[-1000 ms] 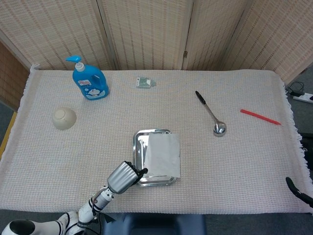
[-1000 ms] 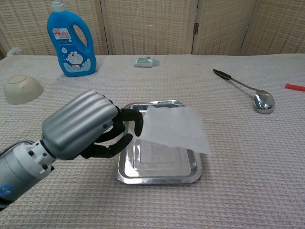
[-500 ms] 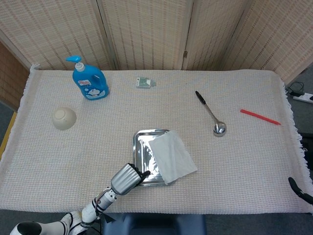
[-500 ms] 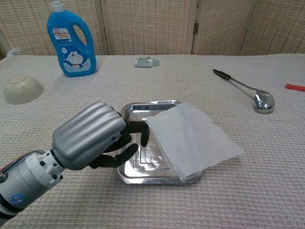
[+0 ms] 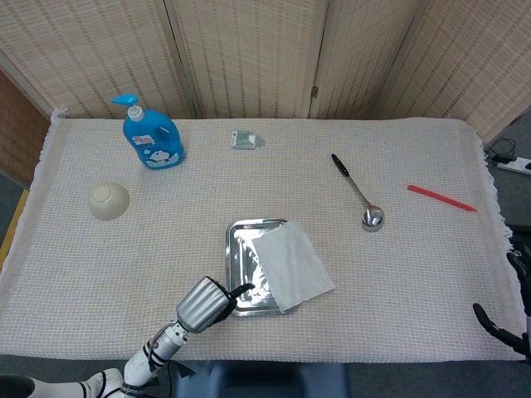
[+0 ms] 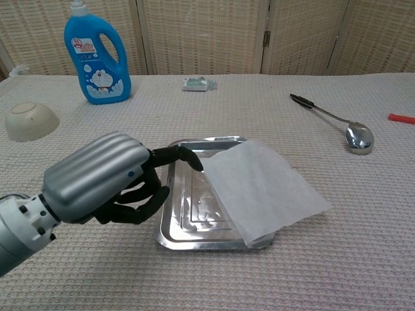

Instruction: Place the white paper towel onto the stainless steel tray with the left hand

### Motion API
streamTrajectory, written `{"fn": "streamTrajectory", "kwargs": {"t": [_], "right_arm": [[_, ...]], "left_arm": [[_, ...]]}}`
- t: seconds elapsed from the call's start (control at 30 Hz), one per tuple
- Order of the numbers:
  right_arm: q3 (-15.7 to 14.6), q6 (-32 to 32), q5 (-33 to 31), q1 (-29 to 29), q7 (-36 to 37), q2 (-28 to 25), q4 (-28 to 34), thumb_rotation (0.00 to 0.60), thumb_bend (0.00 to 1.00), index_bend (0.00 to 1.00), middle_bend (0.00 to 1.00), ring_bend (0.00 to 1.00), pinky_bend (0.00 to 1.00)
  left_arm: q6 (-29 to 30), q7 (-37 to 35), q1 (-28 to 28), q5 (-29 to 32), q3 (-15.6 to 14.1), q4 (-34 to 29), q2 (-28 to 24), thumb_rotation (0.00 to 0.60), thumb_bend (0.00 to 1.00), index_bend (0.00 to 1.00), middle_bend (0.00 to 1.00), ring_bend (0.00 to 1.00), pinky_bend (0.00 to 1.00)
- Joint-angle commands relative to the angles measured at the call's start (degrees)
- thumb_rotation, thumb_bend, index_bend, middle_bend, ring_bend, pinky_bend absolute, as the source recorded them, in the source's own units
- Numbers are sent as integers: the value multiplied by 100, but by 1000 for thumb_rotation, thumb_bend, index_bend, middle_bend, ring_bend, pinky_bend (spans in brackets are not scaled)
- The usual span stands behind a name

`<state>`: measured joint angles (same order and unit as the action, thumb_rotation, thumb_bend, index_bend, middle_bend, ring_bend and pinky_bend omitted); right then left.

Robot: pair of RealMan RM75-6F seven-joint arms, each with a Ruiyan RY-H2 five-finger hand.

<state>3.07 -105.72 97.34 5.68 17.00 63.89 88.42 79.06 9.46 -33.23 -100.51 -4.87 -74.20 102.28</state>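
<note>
White paper towel [image 6: 262,189] lies on the stainless steel tray [image 6: 185,217], so we judge the placing mostly done. It covers the tray's right half and drapes over the right rim, with its right corner on the woven table cloth [image 6: 337,259]. The tray's left half is bare metal.

Left hand [image 6: 107,181] sits just left of the tray. Its dark fingers [image 6: 178,155] are loosely curled and spread, reaching over the tray's left rim. One fingertip is right at the towel's left corner; we cannot tell whether it touches. We see nothing pinched, so we read the hand as holding nothing.

Head view agrees: left hand [image 5: 203,303] at the tray's near left corner, towel [image 5: 290,265] skewed across the tray [image 5: 235,249].

Right hand [image 5: 498,325] shows only as dark fingertips at the table's right edge; grip unreadable.

Left to do, in our judgement: pull the left hand clear. Possibly nudge the towel fully inside the rim, if overhang matters.
</note>
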Motion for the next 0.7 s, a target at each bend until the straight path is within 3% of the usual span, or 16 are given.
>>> {"fn": "streamTrajectory", "kwargs": {"t": [0.03, 0.3, 0.5, 0.7], "right_arm": [[-5, 29, -13, -9, 1, 1, -1, 600, 315, 0, 0, 0, 0], [11, 90, -88, -24, 21, -6, -11, 600, 315, 0, 0, 0, 0], [25, 131, -132, -39, 21, -3, -16, 600, 315, 0, 0, 0, 0], [23, 239, -225, -52, 36, -36, 22, 600, 315, 0, 0, 0, 0]], "left_arm": [[-1168, 411, -251, 723, 145, -1283, -751, 600, 795, 208, 1000, 1000, 1000], [-1944, 792, -623, 1454, 717, -2028, -1013, 600, 932, 150, 1000, 1000, 1000], [-2210, 796, -779, 1667, 859, -1910, -916, 600, 955, 157, 1000, 1000, 1000], [-2567, 888, -1028, 1915, 1018, -1554, -546, 600, 981, 241, 1000, 1000, 1000]]}}
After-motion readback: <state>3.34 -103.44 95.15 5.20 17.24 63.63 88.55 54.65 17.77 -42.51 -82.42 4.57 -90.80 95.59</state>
